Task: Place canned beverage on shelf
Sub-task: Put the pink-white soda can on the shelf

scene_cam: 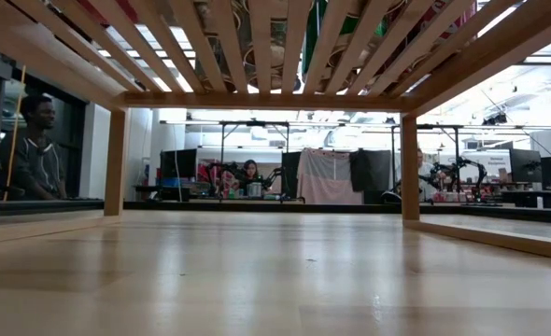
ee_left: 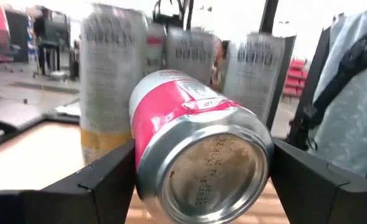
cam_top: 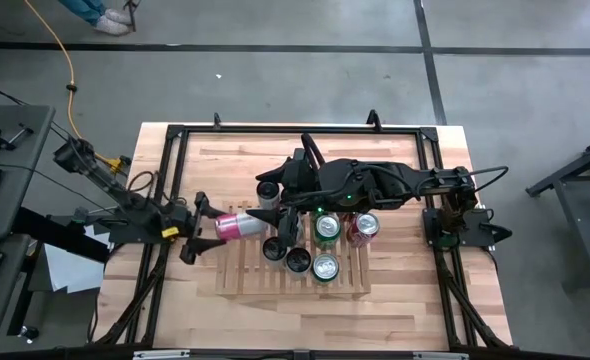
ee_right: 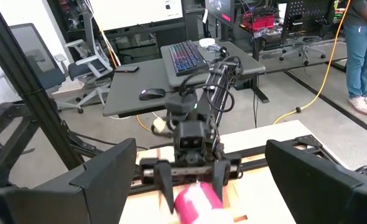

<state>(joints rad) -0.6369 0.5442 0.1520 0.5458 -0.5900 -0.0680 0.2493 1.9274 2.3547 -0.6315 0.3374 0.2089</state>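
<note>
1. the left gripper (cam_top: 203,226) has its fingers clamped around the pink can (cam_top: 238,225); in the left wrist view the can (ee_left: 196,149) sits squeezed between both dark fingers (ee_left: 102,183), bottom end facing the camera
2. key bit: the can is lying on its side, long axis running straight out from the gripper toward the shelf (cam_top: 237,282); from above it hangs right at the shelf's left end, near the far corner
3. the cans already on the shelf stand upright, e.g. a green-top can (cam_top: 325,266) and a dark-top can (cam_top: 298,260); so I'd guess the held one needs tipping upright before it goes down
4. the nearest standing cans are just beside the pink can's far end; looks tight, could knock one over
5. the right gripper (cam_top: 275,213) reaches across over the shelf's far side, close to the pink can; its fingers look spread wide in the right wrist view, holding nothing
6. both arms are clearly doing this job
</note>
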